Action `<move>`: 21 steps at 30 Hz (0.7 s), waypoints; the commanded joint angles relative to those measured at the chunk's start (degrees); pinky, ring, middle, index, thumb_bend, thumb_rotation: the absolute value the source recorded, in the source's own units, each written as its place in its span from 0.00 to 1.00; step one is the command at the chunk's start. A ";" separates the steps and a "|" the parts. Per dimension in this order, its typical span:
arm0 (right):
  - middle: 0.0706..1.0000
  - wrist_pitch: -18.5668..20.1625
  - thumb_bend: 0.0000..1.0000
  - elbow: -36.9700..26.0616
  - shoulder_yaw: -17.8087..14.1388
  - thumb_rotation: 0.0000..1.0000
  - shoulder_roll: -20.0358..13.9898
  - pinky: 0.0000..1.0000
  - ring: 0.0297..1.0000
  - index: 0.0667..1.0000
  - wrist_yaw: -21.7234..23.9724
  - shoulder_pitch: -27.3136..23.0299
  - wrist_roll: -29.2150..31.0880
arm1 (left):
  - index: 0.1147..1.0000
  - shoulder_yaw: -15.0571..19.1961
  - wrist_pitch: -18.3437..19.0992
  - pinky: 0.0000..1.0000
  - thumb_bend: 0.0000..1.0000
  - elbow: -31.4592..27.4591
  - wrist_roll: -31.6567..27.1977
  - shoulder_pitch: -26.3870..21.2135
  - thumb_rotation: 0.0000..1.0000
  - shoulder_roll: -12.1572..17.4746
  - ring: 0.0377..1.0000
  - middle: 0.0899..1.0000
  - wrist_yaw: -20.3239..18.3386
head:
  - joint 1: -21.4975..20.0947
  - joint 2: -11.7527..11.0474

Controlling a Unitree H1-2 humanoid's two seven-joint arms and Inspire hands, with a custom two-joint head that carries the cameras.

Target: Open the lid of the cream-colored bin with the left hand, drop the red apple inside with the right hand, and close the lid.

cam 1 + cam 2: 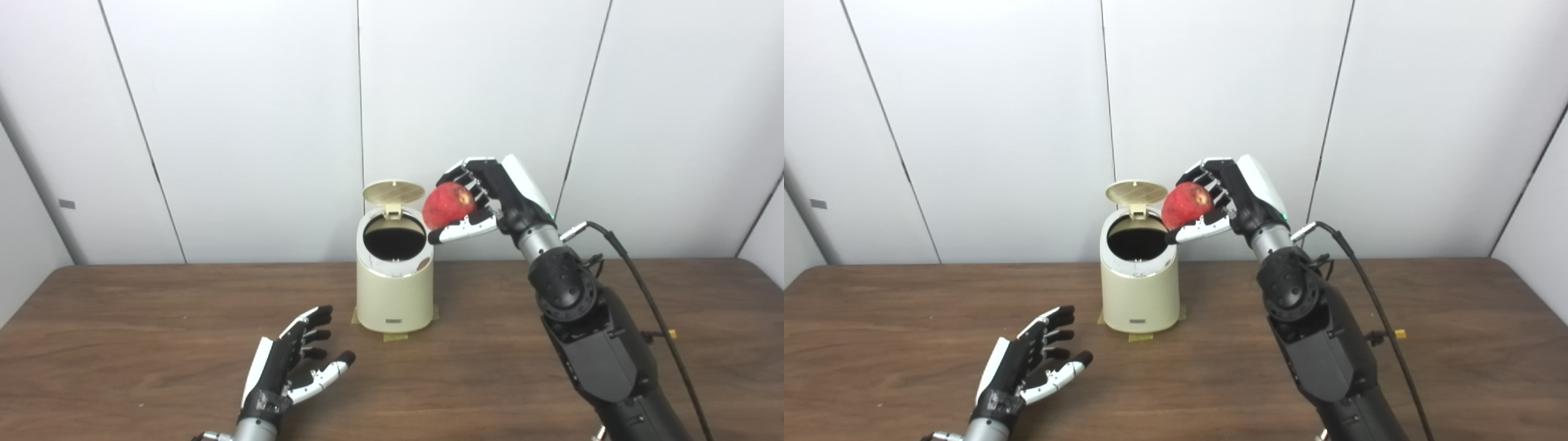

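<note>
The cream-colored bin (394,294) stands at the middle of the wooden table, near its far edge. Its round lid (393,192) is tilted up at the back, and the dark opening (394,237) shows. My right hand (484,199) is shut on the red apple (448,204) and holds it in the air just right of the bin's rim, at lid height. My left hand (294,364) is open and empty, low over the table in front of the bin and to its left. In the right eye view the apple (1186,204) overlaps the bin's right rim.
The brown wooden table (153,318) spreads wide on both sides of the bin. Yellow tape tabs (395,335) show at the bin's base. A black cable (649,306) runs along my right forearm. White wall panels stand behind the table.
</note>
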 commanded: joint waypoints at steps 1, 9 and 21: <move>0.45 0.01 0.51 -0.56 -0.17 0.00 0.70 0.29 0.36 0.50 -0.94 -3.56 -0.49 | 0.83 0.08 -1.99 0.70 0.63 -1.48 0.29 -2.59 0.21 -0.20 0.78 0.84 0.75 | 0.03 0.17; 0.46 -0.18 0.52 2.57 0.50 0.00 2.00 0.29 0.37 0.48 -0.44 -4.11 -0.50 | 0.83 0.04 -1.42 0.69 0.63 -2.20 0.63 -2.50 0.20 -0.39 0.78 0.83 0.81 | 0.19 0.67; 0.47 -4.71 0.52 11.26 0.76 0.00 3.06 0.33 0.38 0.46 -3.42 -5.85 0.14 | 0.82 0.10 -0.90 0.68 0.63 -2.91 0.63 -2.17 0.19 -1.04 0.77 0.82 1.01 | 0.98 1.33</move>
